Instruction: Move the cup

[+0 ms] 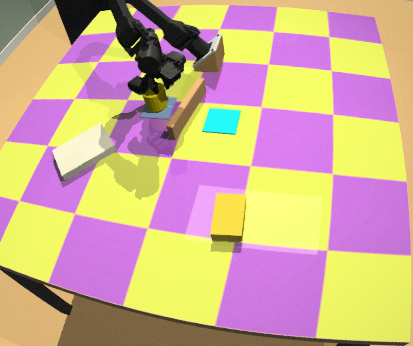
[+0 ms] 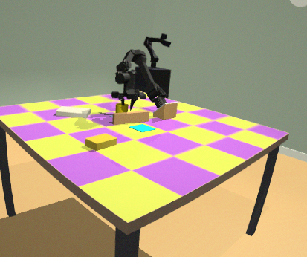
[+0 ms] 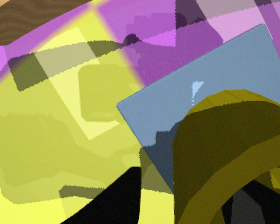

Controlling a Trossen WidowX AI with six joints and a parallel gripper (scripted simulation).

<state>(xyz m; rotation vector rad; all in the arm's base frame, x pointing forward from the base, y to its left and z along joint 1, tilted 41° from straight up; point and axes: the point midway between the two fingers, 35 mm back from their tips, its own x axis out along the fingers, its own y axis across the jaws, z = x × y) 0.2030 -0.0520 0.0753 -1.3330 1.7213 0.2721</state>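
The yellow cup (image 1: 155, 101) (image 2: 121, 108) (image 3: 210, 130) stands upright on the blue-grey pad (image 1: 171, 103) (image 3: 230, 65). My gripper (image 2: 127, 102) (image 3: 180, 176) is partly open and low at the cup. In the wrist view one finger is outside the cup's wall and the other shows over its mouth, with the near rim between them; neither is seen pressing on it. The marbles are hidden, apart from perhaps a sliver at the wrist view's right edge. The cyan pad (image 1: 222, 121) (image 2: 142, 128) lies bare beyond the wooden bar.
The wooden bar (image 1: 187, 108) (image 2: 131, 117) stands between the two pads. A brown wedge-shaped block (image 1: 214, 60) (image 2: 169, 112) is beside the arm. A white block (image 1: 82, 148) (image 2: 73, 111) and an orange-yellow block (image 1: 228, 216) (image 2: 101, 141) lie farther off.
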